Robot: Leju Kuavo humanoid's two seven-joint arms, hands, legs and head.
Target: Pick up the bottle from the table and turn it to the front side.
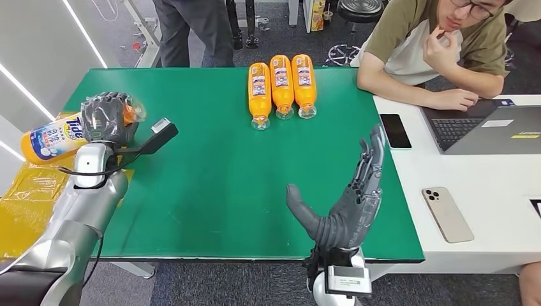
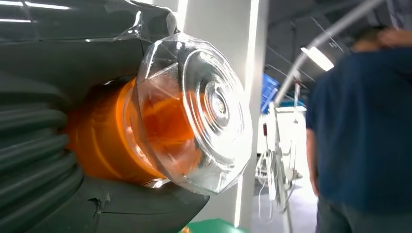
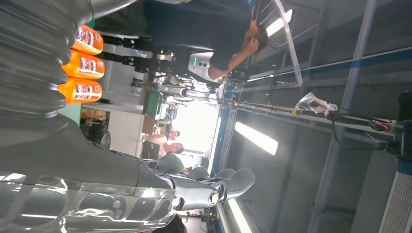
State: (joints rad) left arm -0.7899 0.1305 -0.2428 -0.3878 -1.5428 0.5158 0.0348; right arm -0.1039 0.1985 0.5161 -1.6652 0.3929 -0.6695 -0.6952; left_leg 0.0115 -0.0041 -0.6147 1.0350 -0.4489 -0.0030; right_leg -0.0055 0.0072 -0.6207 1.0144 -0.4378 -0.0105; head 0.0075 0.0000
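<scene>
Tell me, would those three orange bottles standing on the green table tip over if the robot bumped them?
Probably: the three orange bottles stand on their caps and look round. Packed side by side, they would likely knock each other. The flat green table offers nothing to stop them.

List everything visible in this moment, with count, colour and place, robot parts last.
Held bottle: one, orange with a Tide label, gripped off the table's left edge.
Standing bottles: three, orange, side by side at the far edge of the green table.
Phones: two; black beside the green table, pale nearer the robot, both on the white table.
Laptop: one, grey, before the seated person.
Standing person: one, behind the table.
Left hand: grips the bottle.
Right hand: fingers spread, above the green table.
</scene>
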